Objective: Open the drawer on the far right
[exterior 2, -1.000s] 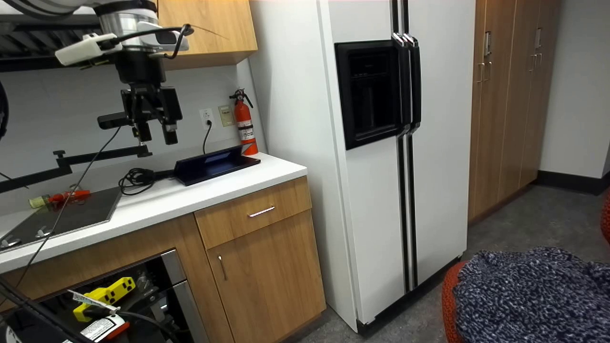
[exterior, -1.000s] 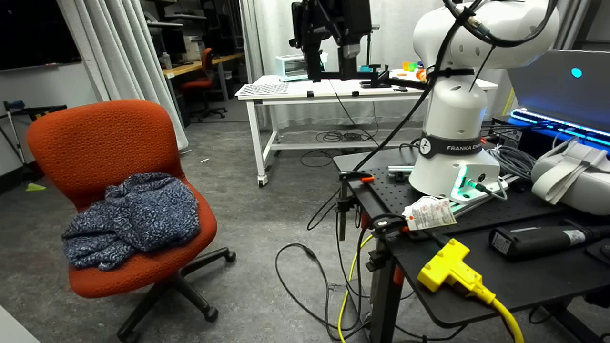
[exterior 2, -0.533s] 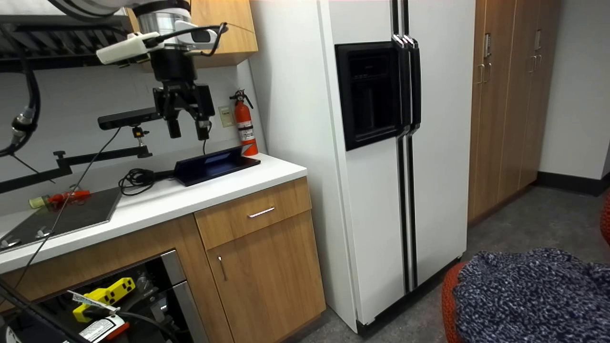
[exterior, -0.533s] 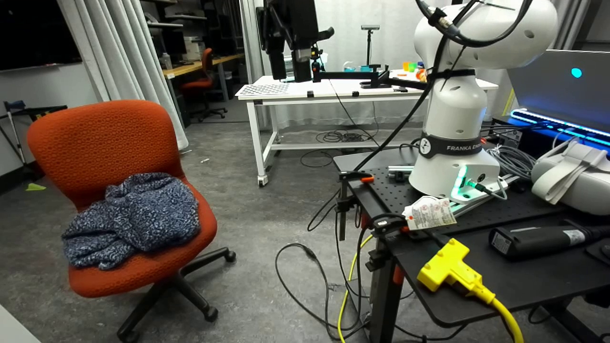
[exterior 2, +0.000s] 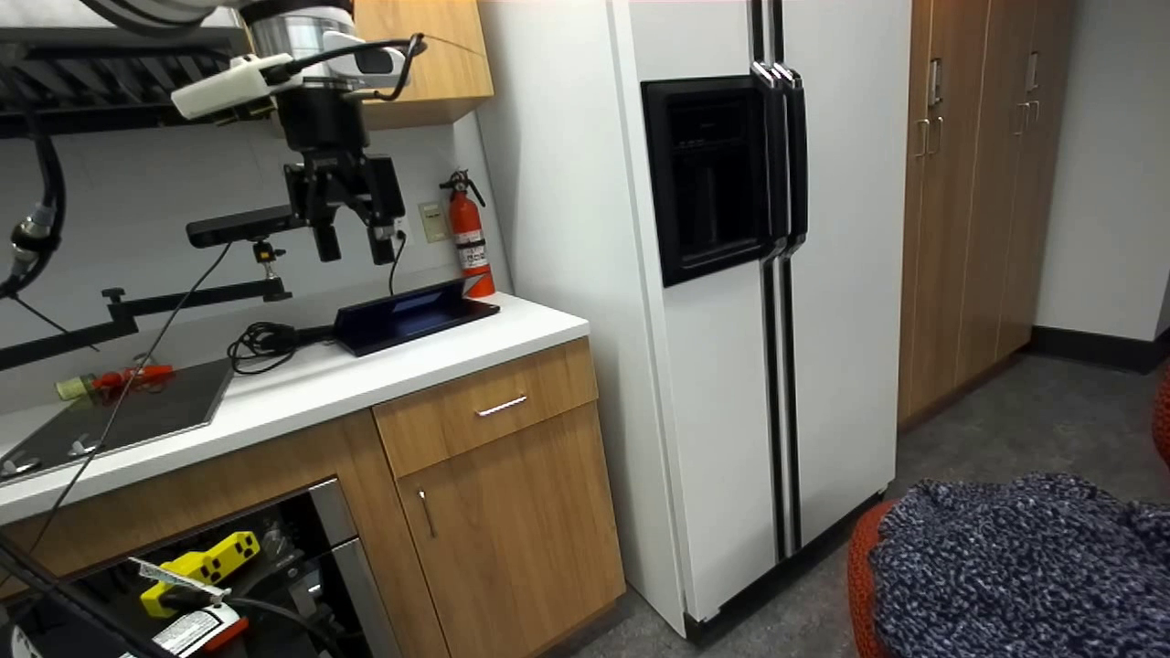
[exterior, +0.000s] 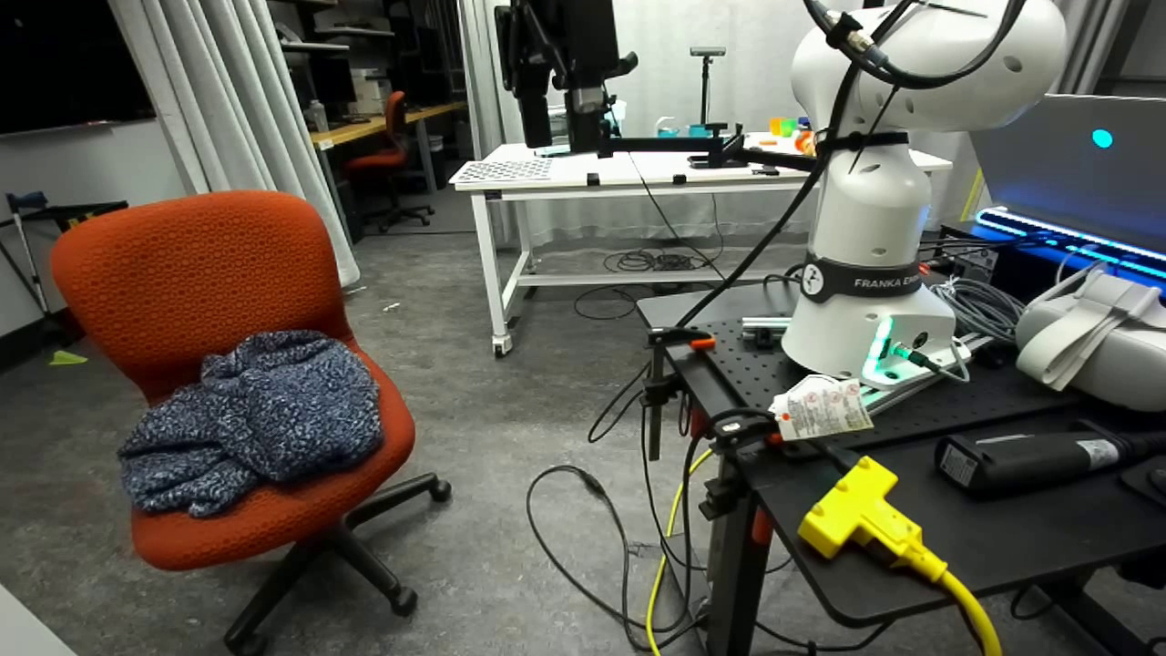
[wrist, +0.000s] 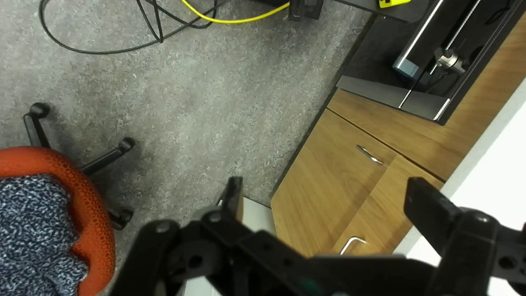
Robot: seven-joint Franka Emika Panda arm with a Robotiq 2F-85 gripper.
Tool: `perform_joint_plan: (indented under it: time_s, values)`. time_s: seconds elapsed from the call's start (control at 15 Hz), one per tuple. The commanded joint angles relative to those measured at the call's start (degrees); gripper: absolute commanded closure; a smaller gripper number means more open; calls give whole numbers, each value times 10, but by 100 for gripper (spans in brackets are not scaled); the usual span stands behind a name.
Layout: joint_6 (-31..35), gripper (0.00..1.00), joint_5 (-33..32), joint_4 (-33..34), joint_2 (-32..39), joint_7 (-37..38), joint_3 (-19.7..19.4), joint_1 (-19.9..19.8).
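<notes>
Above the level of the white counter (exterior 2: pixel 439 355), the black gripper (exterior 2: pixel 355 249) is held pointing down, its two fingers (exterior 2: pixel 327 245) spread well apart. Under the counter's front edge, at the end nearest the white refrigerator (exterior 2: pixel 722 384), the drawer (exterior 2: pixel 484 397) is fitted: a wood-grain front, closed flush, with a horizontal silver handle (exterior 2: pixel 501 408). In the wrist view, the drawer front is seen well beyond the fingers, untouched. Lower under the counter, a wooden cabinet door (exterior 2: pixel 521 521) is set. On the counter, a dark folded panel (exterior 2: pixel 411 318) and a coiled black cable (exterior 2: pixel 265 340) are placed side by side, and a red fire extinguisher (exterior 2: pixel 468 228) is stood at the back. Well apart from the counter, an orange chair (exterior: pixel 196 292) is seen, with a dark speckled garment (exterior: pixel 273 410) heaped on its seat.
</notes>
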Motion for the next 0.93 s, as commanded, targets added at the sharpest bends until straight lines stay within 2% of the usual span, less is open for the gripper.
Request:
perform_joint_plan:
  time_s: [0.0, 0.2, 0.4, 0.87]
  values:
    - [-1, 0, 1, 1, 0, -1, 2, -2]
    - [-1, 0, 1, 1, 0, -1, 2, -2]
    - [25, 0, 5, 10, 32, -6, 5, 2]
    - [149, 0, -5, 37, 145, 18, 24, -3]
